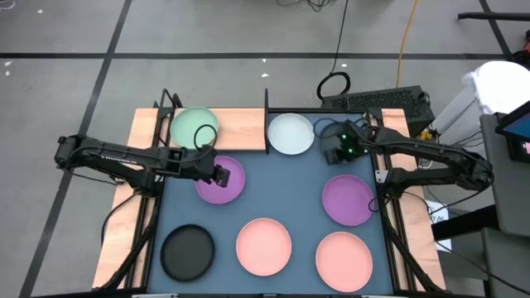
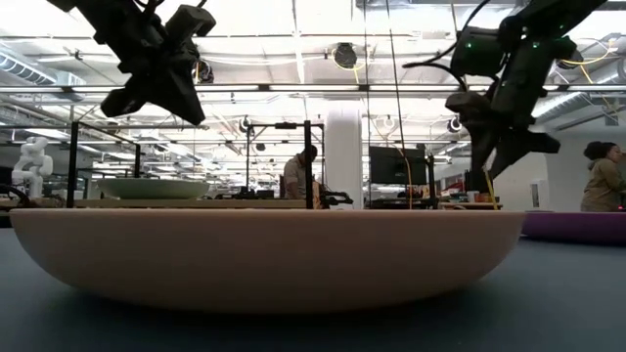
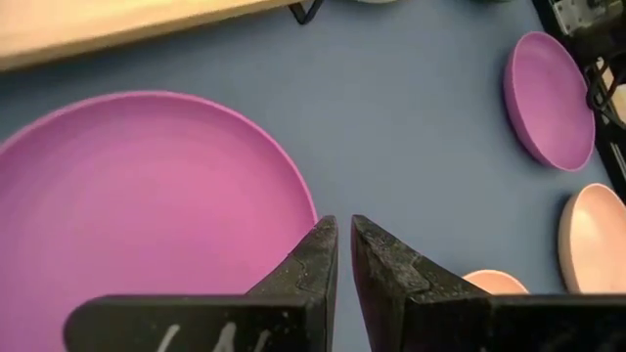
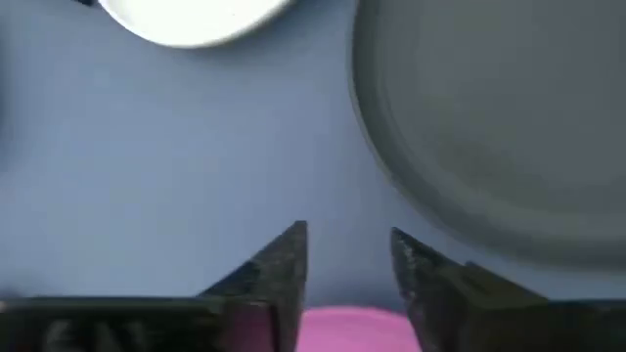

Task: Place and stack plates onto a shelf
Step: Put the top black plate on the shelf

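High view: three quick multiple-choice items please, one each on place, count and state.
1. The green plate sits: A on the mat; B on the shelf; C on another plate.
2. Pink plates on the mat: A one; B three; C two.
3. The right gripper is: A open and empty; B shut on a plate; C shut and empty.

Answers: B, it lies on the wood board beside the black posts. C, two lie side by side at the mat's near edge. A, its fingers stand apart with nothing between them.
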`<act>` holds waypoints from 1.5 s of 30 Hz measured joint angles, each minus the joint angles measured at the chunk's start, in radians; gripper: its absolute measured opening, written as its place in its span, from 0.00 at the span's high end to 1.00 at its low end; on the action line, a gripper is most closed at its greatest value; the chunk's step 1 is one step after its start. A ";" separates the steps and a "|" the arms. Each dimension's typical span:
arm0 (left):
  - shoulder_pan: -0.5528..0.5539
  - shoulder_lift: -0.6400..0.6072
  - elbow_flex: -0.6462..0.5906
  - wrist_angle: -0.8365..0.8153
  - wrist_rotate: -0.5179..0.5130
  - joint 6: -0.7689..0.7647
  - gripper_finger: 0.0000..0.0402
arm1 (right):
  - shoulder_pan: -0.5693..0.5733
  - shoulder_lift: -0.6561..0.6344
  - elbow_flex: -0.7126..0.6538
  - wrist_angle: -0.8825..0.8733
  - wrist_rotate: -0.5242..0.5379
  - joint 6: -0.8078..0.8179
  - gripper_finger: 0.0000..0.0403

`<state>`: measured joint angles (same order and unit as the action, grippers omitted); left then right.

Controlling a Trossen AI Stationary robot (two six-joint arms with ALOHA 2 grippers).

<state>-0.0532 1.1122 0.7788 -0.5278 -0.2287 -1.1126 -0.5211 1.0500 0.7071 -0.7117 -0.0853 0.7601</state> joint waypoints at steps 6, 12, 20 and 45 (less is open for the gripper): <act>0.000 0.000 0.000 0.008 0.052 -0.059 0.91 | -0.028 0.095 0.000 0.081 0.032 -0.181 0.51; -0.002 0.000 0.000 0.007 0.055 -0.080 0.91 | -0.028 0.219 0.000 0.144 0.031 -0.330 0.52; -0.009 0.000 0.000 0.015 0.046 -0.120 0.91 | -0.028 0.323 0.000 0.152 0.061 -0.472 0.65; -0.025 0.000 0.000 0.048 0.045 0.192 0.91 | 0.152 0.039 0.287 -0.162 0.125 -0.132 1.00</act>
<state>-0.0784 1.1122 0.7788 -0.4801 -0.1835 -0.9207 -0.3686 1.0887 0.9937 -0.8738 0.0401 0.6282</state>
